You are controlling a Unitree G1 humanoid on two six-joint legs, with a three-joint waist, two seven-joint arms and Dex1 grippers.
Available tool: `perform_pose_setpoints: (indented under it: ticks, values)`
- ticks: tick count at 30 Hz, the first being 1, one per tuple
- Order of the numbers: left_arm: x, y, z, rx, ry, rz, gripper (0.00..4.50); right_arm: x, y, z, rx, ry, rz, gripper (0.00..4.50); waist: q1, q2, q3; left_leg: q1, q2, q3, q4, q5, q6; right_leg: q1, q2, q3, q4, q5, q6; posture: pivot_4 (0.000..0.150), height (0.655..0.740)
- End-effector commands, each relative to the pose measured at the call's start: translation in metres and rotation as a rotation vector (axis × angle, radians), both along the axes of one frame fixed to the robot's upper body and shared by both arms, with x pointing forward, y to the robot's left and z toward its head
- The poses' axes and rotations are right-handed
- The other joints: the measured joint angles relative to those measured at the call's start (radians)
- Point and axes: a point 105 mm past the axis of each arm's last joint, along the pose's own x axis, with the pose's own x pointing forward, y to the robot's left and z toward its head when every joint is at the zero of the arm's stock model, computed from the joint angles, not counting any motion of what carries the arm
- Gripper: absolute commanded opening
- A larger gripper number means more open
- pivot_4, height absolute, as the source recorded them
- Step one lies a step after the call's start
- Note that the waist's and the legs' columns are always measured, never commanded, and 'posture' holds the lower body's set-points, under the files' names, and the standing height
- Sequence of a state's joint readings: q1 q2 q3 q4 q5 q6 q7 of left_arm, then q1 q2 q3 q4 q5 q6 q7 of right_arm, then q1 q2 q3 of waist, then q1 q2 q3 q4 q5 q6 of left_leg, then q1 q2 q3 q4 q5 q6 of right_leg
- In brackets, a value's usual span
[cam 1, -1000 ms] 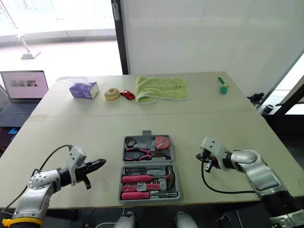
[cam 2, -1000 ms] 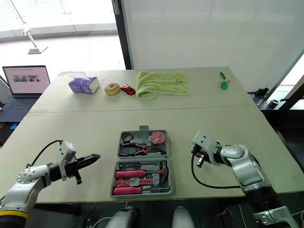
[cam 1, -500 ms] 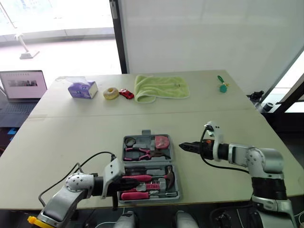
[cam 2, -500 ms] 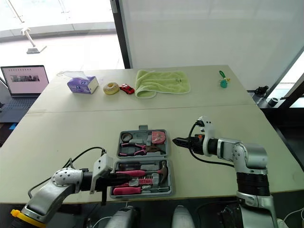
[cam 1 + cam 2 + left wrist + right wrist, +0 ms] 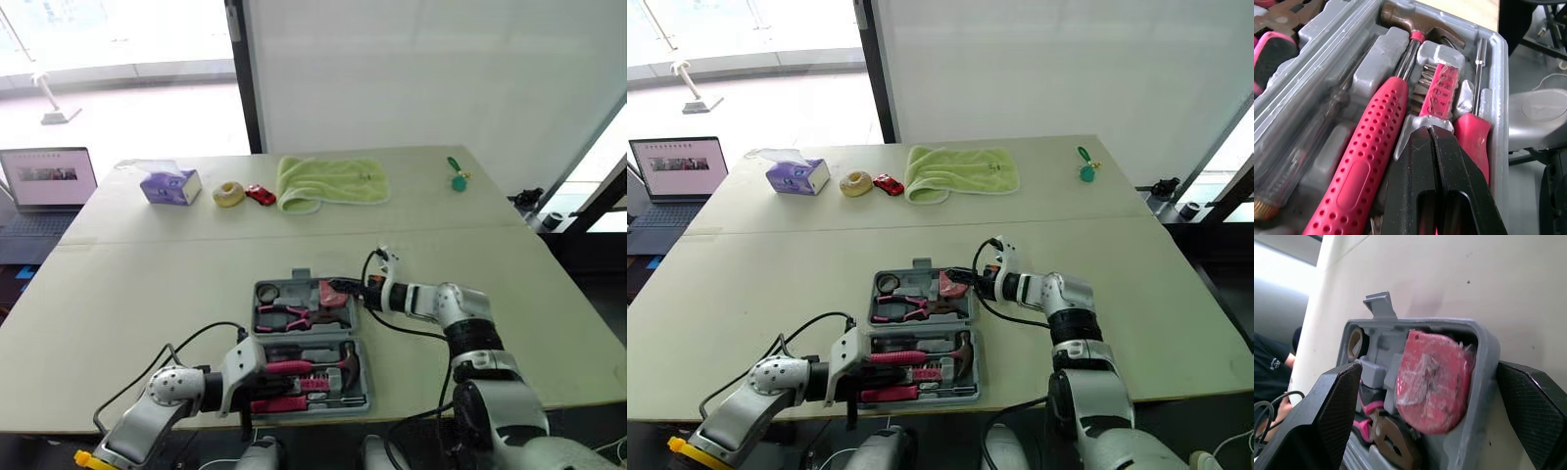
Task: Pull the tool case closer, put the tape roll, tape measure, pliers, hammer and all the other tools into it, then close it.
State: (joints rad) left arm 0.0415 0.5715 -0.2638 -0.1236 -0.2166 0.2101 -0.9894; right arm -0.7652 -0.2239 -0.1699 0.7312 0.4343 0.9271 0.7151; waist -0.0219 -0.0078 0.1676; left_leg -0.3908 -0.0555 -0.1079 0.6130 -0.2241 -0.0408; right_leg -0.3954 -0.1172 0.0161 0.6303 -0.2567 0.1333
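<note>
Left wrist view, left gripper (image 5: 1431, 129) pinched together beside hammer (image 5: 1371, 161) handle, right gripper (image 5: 1427, 377) spread wide astride tool case (image 5: 1484, 357).

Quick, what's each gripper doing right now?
Left gripper: shut, nothing gripped, over the tool case.
Right gripper: open, fingers straddling the tape measure corner.

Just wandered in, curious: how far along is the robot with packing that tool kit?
Packing looks done: the hammer, pliers, tape measure and tape roll all sit in the tool case. Right now the open right hand straddles its far corner; the shut left hand pokes into the near half. Closing remains: the case lies open.
</note>
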Motion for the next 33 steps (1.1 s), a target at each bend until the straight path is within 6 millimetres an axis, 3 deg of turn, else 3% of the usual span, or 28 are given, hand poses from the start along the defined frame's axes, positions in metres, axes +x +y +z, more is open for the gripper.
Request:
perform_pose_setpoints:
  ticks: [1, 10, 13, 18, 21, 23, 27, 31, 33]
  values:
    - [-0.009, 0.003, -0.022, 0.057, 0.075, 0.016, 0.0, 0.002, 0.016, 0.003, 0.102, 0.005, 0.035, 4.48, -0.004, 0.0, 0.0, 0.0, 0.0, 0.0, 0.0, 0.0, 0.0, 0.0, 0.0, 0.0, 0.0, 0.0, 0.0, 0.15, 0.74]
    - [-0.006, 0.005, -0.026, -0.002, 0.079, 0.106, 0.0, -0.007, 0.015, 0.05, 0.429, -0.036, 0.129, 4.48, -0.02, 0.005, 0.0, 0.0, 0.0, -0.001, -0.001, 0.0, 0.0, -0.001, 0.0, 0.0, 0.001, 0.0, 0.0, 0.15, 0.74]
    - [-0.001, 0.009, -0.012, -0.08, 0.019, 0.156, 0.0, -0.015, 0.012, 0.062, 0.501, -0.04, 0.164, 4.48, -0.019, 0.005, 0.0, 0.0, 0.0, -0.002, -0.001, 0.0, 0.0, -0.001, 0.0, 0.0, 0.001, 0.0, 0.0, 0.15, 0.74]
    - [0.01, 0.072, 0.036, -0.266, 0.034, 0.387, 0.0, -0.039, 0.006, 0.089, 0.552, -0.072, 0.271, 4.48, -0.023, 0.005, 0.0, -0.004, 0.002, -0.005, -0.002, 0.0, 0.0, -0.007, 0.001, 0.0, 0.002, 0.0, 0.0, 0.15, 0.74]
    - [0.002, 0.117, 0.045, -0.177, 0.047, 0.491, 0.0, -0.062, -0.001, 0.101, 0.554, -0.085, 0.345, 4.48, -0.022, 0.006, 0.001, -0.012, 0.002, -0.006, 0.0, 0.0, 0.0, -0.015, 0.001, 0.0, 0.004, 0.0, 0.0, 0.15, 0.74]
    - [-0.003, 0.13, 0.051, -0.17, 0.039, 0.513, 0.0, -0.074, -0.004, 0.103, 0.557, -0.075, 0.372, 4.48, -0.022, 0.006, 0.001, -0.014, 0.001, -0.006, 0.001, 0.0, 0.0, -0.015, 0.0, 0.0, 0.003, 0.0, 0.0, 0.15, 0.74]
    - [-0.002, 0.173, 0.055, 0.014, -0.041, 0.621, 0.0, -0.122, -0.008, 0.095, 0.456, -0.032, 0.489, 4.48, -0.009, 0.005, 0.0, -0.015, 0.0, -0.005, 0.001, 0.0, 0.0, -0.014, -0.001, -0.001, 0.0, 0.0, 0.0, 0.15, 0.74]
    - [-0.002, 0.17, 0.069, -0.031, -0.011, 0.543, 0.0, -0.145, -0.024, 0.088, 0.216, -0.188, 0.5, 4.48, 0.009, 0.005, 0.001, -0.017, 0.001, -0.004, 0.002, 0.0, 0.0, -0.016, -0.002, -0.001, 0.0, -0.002, -0.004, 0.15, 0.74]
    - [0.001, 0.168, 0.069, 0.003, -0.015, 0.511, 0.0, -0.142, -0.035, 0.083, 0.055, -0.325, 0.468, 4.48, 0.01, 0.005, 0.001, -0.017, 0.001, -0.002, 0.003, 0.0, 0.0, -0.015, -0.002, -0.001, -0.001, -0.003, -0.004, 0.15, 0.74]
